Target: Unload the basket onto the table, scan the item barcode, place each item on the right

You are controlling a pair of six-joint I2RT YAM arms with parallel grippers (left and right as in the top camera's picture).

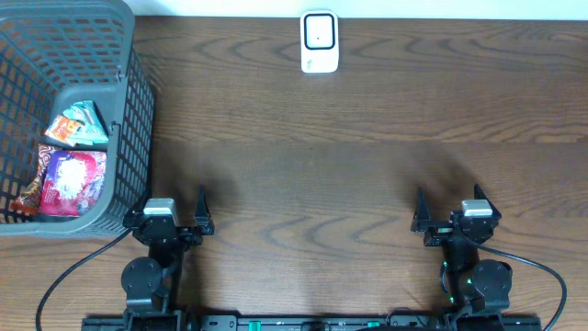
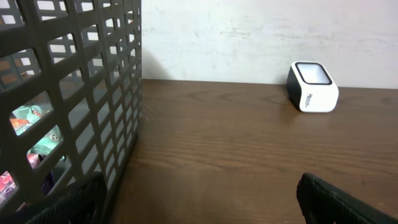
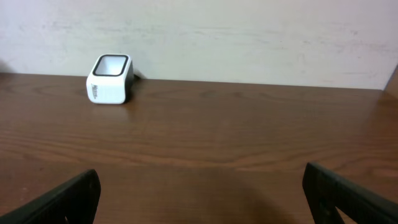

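Leftmost on the dark wooden table (image 1: pixel 322 165) stands a grey lattice basket (image 1: pixel 129 110), and the items to be scanned lie inside it. A green-and-orange packet (image 1: pixel 78 124) rests toward the basket's far side, a purple packet (image 1: pixel 72 179) lies just in front of it, and the edge of a third, orange-brown wrapper (image 1: pixel 26 195) shows at the purple one's left. No barcode can be made out on any of them. Through the lattice in the left wrist view only scraps of colour appear.

Just beside the basket's near right corner sits the left gripper (image 1: pixel 172 210), its jaws spread wide with nothing between them. From the wrist camera its left finger is close against the basket wall; whether they touch cannot be told.

Further right, at the table's far edge and near the middle of its width, stands the scanner (image 1: pixel 320 41), a small white box with a pale, dark-framed window on top. It is well apart from both arms and from the basket, with a pale wall (image 3: pixel 249 37) behind it.

Rightmost is the right gripper (image 1: pixel 448 210), low over bare wood at the near edge, jaws fully apart and empty.
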